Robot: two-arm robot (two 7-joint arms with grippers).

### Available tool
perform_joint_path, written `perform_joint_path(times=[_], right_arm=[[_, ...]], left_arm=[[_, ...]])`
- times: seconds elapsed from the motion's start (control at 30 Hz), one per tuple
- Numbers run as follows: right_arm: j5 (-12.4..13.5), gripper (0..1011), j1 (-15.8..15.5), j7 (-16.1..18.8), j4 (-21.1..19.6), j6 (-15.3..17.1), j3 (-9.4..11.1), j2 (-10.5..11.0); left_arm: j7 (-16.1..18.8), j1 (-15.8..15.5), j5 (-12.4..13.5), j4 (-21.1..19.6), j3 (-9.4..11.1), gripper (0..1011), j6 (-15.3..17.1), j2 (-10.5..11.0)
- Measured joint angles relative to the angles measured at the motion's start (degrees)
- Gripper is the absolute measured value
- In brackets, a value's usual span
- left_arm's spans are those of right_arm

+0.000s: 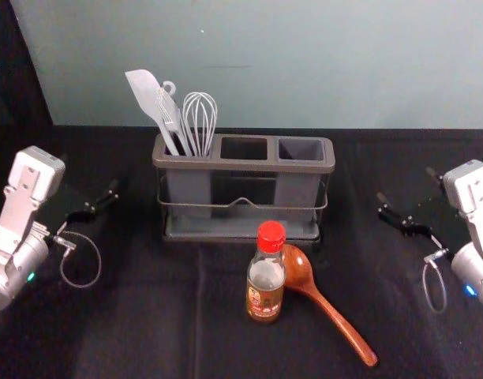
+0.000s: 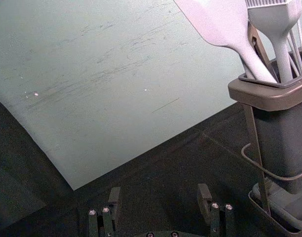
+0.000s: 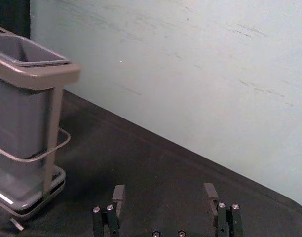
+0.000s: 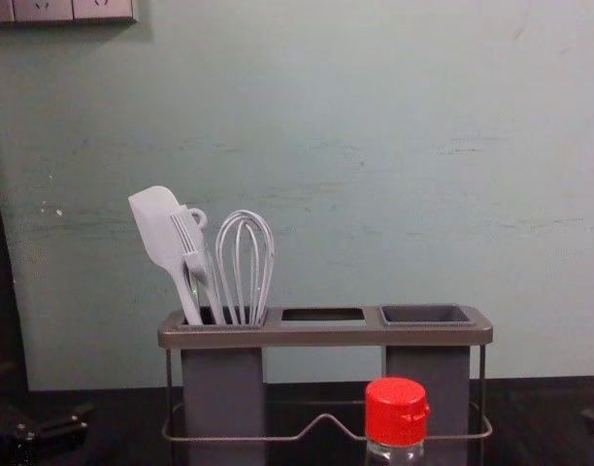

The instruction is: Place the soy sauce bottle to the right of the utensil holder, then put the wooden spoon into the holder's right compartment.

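between left hand [image 1: 89,175] and right hand [image 1: 406,185], bottle [image 1: 265,280] partly hides spoon [image 1: 330,310].

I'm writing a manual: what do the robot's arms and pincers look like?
The left arm and right arm are pale grey, each with a looped cable; a green light glows left, a blue light right. Left pincer and right pincer are black with silvery screws.
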Motion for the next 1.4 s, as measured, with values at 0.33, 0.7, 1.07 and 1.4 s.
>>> perform_joint_path(times=[0.33, 0.7, 1.07, 1.4], right_arm=[[-2.15, 1002, -7.68, -2.35, -9.23, 1.5, 2.06, 2.35], [-3.46, 1003, -17.35, -2.91, -19.15, 0.5, 4.23, 5.48], [-3.36, 1002, -24.64, 0.17, -26.61, -1.89, 5.74, 8.23], [-3.22, 1002, -26.2, 4.44, -29.86, -3.33, 4.42, 7.92]], left_arm=[[0.0, 0.0, 0.0, 0.0, 0.0, 1000, 0.0, 0.0], [0.0, 0.0, 0.0, 0.0, 0.0, 1000, 0.0, 0.0], [0.0, 0.0, 0.0, 0.0, 0.0, 1000, 0.0, 0.0], [0.0, 0.0, 0.0, 0.0, 0.0, 1000, 0.0, 0.0]])
